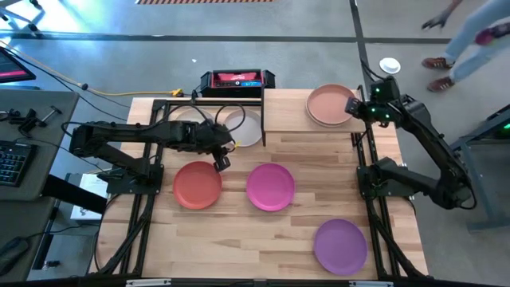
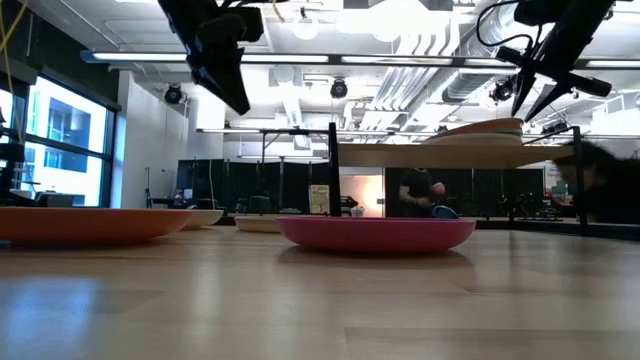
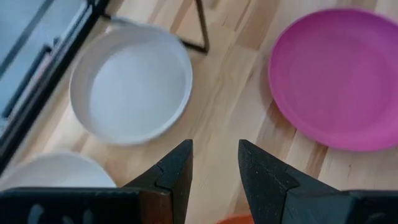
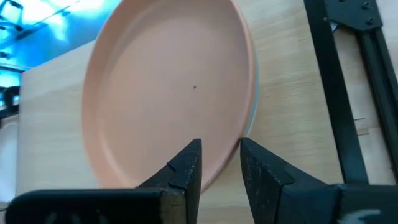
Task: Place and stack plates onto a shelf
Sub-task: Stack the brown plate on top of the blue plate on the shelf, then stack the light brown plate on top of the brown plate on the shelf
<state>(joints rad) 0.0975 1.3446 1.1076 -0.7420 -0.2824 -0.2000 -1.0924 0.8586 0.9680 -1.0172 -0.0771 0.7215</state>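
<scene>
The shelf [image 1: 287,112] stands at the table's far side. On its right end lies a pale peach plate [image 1: 329,104], with a teal rim [image 4: 254,93] showing under it. My right gripper [image 1: 356,104] is open just above this plate's right rim [image 4: 231,146] and holds nothing. My left gripper [image 1: 222,159] is open and empty in the air over the far edge of the orange-red plate [image 1: 198,185]. Two off-white plates [image 3: 132,81] [image 3: 56,171] lie on the table by the shelf's left posts. The magenta plate [image 1: 270,186] and the purple plate [image 1: 340,245] lie flat on the table.
Black frame posts [image 1: 263,119] [image 1: 366,151] stand around the shelf and along both table sides. A red and black box [image 1: 237,80] sits behind the shelf. A person [image 1: 470,36] walks beyond the table's far right. Bare tabletop [image 1: 239,247] lies along the left part of the near edge.
</scene>
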